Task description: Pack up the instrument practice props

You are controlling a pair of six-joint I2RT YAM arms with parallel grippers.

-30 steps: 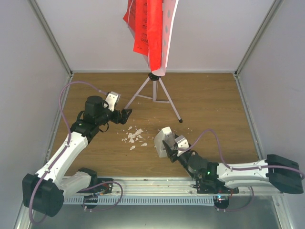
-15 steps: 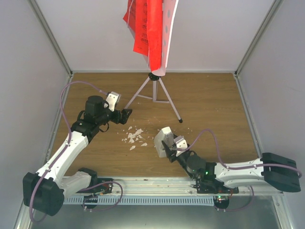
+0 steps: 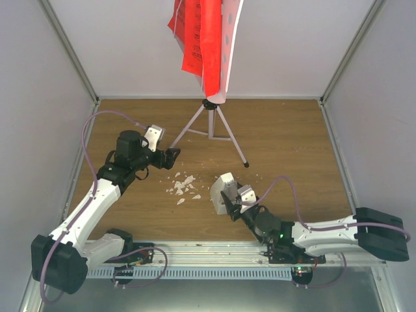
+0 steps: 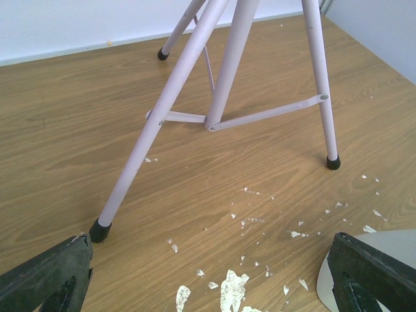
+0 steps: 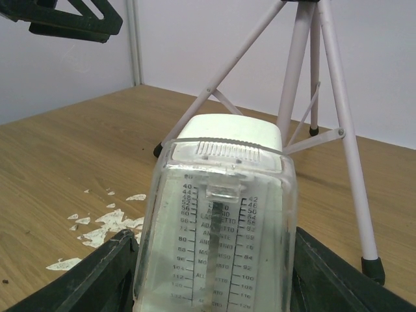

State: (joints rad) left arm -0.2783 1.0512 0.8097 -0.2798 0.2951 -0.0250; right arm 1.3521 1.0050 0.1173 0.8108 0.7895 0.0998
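Observation:
The music stand's pale perforated plate (image 3: 229,45) rises at the back centre with red ribbed sheets (image 3: 198,39) hanging on it, above pale lilac tripod legs (image 3: 224,130) (image 4: 231,71) (image 5: 344,130). My left gripper (image 3: 174,156) (image 4: 208,276) is open just beside the tripod's near-left foot (image 4: 100,229), with only floor between its fingers (image 4: 45,279). The white metronome (image 3: 223,190) (image 5: 221,221), with its clear scaled cover, sits between the black fingers (image 5: 97,279) of my right gripper (image 3: 235,198) (image 5: 214,279), which is shut on its sides.
Small white crumbs (image 3: 182,186) (image 4: 231,289) (image 5: 107,224) lie on the wooden floor (image 3: 286,143) between the two grippers. White walls (image 3: 45,117) close in the left, back and right sides. A metal rail (image 3: 208,260) runs along the near edge.
The right arm's rear link has shifted slightly to the left. The metronome, both grippers and the stand stay where they were.

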